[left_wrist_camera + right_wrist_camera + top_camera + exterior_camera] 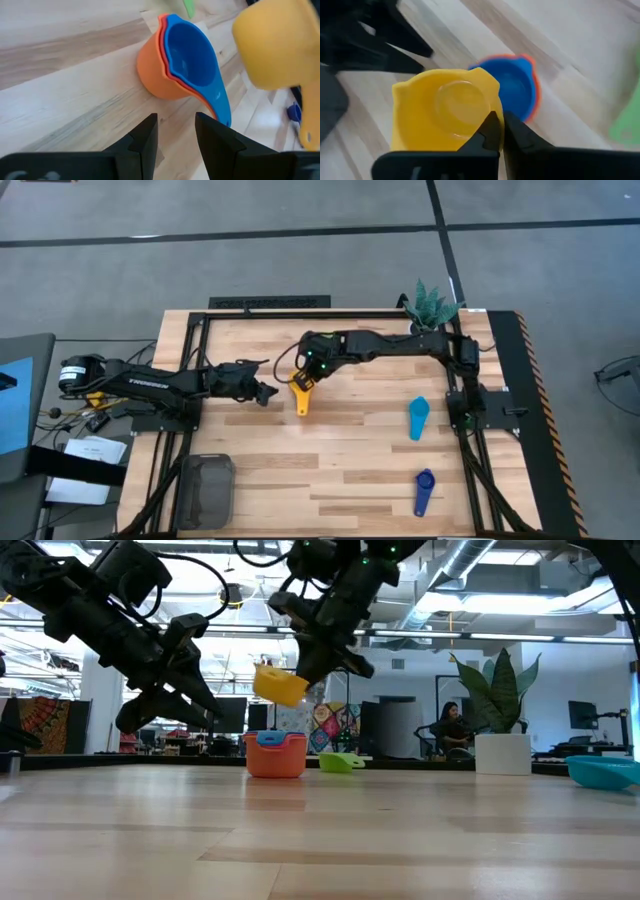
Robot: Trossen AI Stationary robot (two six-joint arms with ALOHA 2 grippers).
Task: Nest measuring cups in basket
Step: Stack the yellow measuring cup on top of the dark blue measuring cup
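Observation:
My right gripper (308,373) is shut on the yellow cup (280,686) and holds it in the air above a nested stack of orange, red and blue cups (182,62). The stack stands on its base on the table (275,754). My left gripper (176,135) is open, just left of the stack and above the table, touching nothing. The green cup (340,762) lies behind the stack. The teal cup (418,418) and the dark blue cup (424,492) lie on the right half of the table. The basket (207,490) sits at the near left corner. My right gripper pinches the yellow cup's bowl at its rim (487,116) between the two fingers, coming from above and slanting down. The cup is lifted clear and hangs tilted below the fingers. Its handle (303,408) points toward the table's near edge.
A white pot with a green plant (500,740) stands at the far right corner of the table. Black frame rails (270,312) run along the far edge and both sides. Bare wood lies between the stack and the basket.

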